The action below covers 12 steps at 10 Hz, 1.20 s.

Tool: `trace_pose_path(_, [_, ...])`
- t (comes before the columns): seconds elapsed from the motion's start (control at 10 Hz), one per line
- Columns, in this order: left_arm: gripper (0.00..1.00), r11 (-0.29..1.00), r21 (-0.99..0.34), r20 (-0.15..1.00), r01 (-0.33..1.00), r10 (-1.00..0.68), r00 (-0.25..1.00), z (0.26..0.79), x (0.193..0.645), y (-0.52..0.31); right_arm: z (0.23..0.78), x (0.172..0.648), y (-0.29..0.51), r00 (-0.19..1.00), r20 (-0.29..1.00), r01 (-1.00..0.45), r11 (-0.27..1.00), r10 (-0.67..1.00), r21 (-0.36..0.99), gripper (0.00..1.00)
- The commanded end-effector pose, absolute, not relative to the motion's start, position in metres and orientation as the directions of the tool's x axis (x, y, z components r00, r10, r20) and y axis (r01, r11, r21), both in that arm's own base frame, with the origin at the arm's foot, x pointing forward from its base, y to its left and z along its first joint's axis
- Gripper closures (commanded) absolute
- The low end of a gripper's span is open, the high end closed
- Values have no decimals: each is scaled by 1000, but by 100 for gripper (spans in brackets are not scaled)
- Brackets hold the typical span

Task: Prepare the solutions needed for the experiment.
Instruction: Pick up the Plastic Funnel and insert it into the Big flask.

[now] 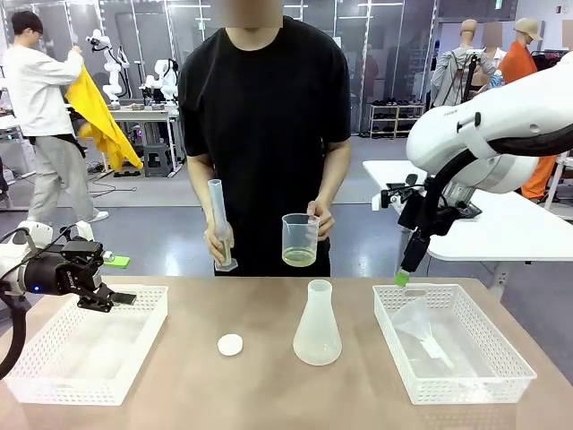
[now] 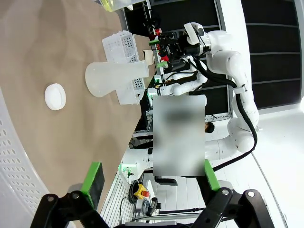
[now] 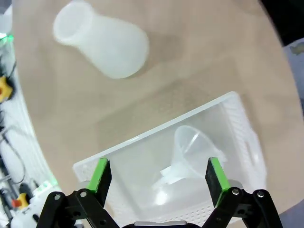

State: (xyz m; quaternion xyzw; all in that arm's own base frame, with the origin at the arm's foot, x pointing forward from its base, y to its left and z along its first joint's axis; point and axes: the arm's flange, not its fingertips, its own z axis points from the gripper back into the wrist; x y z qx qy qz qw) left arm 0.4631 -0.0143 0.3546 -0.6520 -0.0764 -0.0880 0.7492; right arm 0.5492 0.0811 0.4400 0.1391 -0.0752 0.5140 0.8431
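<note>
Left basket [image 1: 63, 392] nearest; solutions [image 1: 299, 258] pooled in upright beaker [image 1: 300, 235].

Beaker [image 1: 300, 228] — clear plastic, solutions [image 1: 299, 258] watery; flask [image 1: 317, 327] frosted plastic; baskets [image 1: 63, 387] — perforated plastic; table [image 1: 269, 394] matt.

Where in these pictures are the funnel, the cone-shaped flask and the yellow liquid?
funnel [image 3: 194, 146]: right wrist view, on the inner wall of its cone.
flask [image 1: 317, 339]: front view, on its wide lower body.
yellow liquid [image 1: 299, 258]: front view, middle of the pale layer at the bottom of the beaker [image 1: 300, 229].
</note>
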Motion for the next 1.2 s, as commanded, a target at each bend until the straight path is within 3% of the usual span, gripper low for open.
trace_pose_path(0.0, [0, 142, -962, 232, 232, -20, 973, 355, 465, -16, 444, 543, 80, 461, 253, -885, 419, 851, 205, 0])
trace_pose_path(0.5, [0, 142, -962, 232, 232, -20, 973, 355, 465, -16, 438, 543, 81, 461, 253, -885, 422, 851, 196, 0])
trace_pose_path(0.7, [0, 142, -962, 232, 232, -20, 973, 355, 465, -16, 431, 551, 86, 313, 212, -950, 303, 926, 80, 0])
trace_pose_path(1.1, [0, 142, -962, 232, 232, -20, 973, 355, 465, -16, 407, 559, 85, 70, 90, -997, 69, 993, 22, 0])
